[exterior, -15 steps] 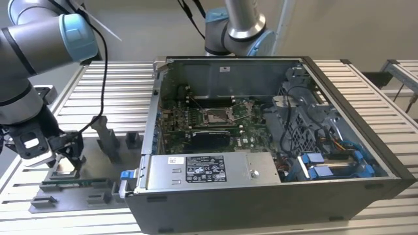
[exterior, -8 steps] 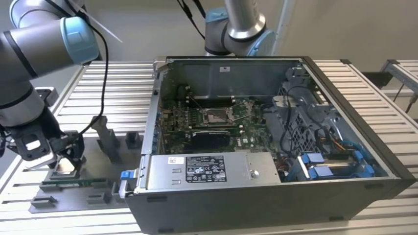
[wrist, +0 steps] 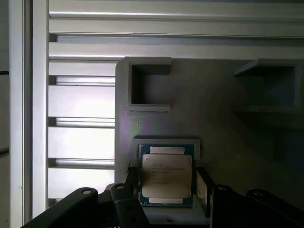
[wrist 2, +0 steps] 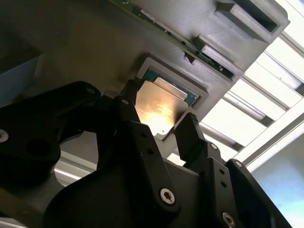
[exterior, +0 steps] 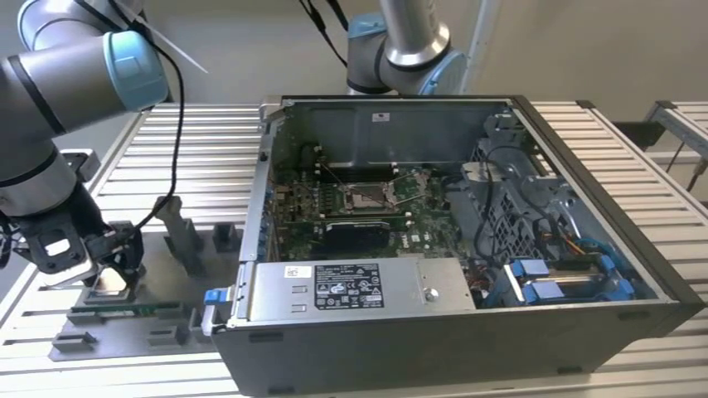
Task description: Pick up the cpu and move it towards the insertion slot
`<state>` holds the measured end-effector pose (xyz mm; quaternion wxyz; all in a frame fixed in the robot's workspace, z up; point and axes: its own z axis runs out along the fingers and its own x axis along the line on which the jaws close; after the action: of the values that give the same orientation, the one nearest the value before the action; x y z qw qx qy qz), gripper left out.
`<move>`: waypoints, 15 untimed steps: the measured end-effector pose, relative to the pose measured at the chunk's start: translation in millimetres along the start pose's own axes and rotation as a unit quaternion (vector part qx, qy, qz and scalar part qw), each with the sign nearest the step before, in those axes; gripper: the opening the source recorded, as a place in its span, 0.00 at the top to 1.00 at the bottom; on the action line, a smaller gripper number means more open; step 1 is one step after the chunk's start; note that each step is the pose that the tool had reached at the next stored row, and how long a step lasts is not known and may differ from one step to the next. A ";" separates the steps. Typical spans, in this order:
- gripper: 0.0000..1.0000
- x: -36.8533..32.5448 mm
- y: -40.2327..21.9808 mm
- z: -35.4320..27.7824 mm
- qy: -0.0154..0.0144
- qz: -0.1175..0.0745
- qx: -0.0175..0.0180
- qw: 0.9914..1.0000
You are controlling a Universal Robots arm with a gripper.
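Gripper [wrist: 167,186] is open. Jaws are spread just wider than the cpu [wrist: 167,175], one finger [wrist: 133,180] off each side edge, nothing held.

Risks as I read it:
- Clearance to the pocket walls of the grey holder [wrist: 156,95] looks thin. An off-centre close could pinch the pocket rim instead of the chip, or catch one edge only and tilt it on lift.
- A tilted chip could drag on the pocket and slip out. It's a thin flat part with little edge to bite on.
- Can't tell whether the fingertips sit low enough to reach the chip's edge.

Position:
- The cpu lies flat in its pocket, metal lid up, directly between the fingers in both wrist views.
- The holder sits on the slatted tabletop [exterior: 199,141] at the exterior view's left, just beside the open computer case [exterior: 332,348].
- The insertion slot [exterior: 369,196] is on the board inside the case, well apart from the gripper. The case wall stands between them, a collision risk for any move across.
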<state>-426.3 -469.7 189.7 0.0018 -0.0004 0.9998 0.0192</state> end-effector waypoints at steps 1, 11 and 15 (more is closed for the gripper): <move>0.00 0.0 0.0 0.3 0.000 0.000 0.000 1.000; 0.00 -0.2 -0.1 2.4 0.000 0.000 0.000 1.000; 0.00 -0.2 -0.1 2.4 0.000 0.000 0.000 1.000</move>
<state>-426.1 -469.7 187.3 0.0019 -0.0009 0.9998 0.0191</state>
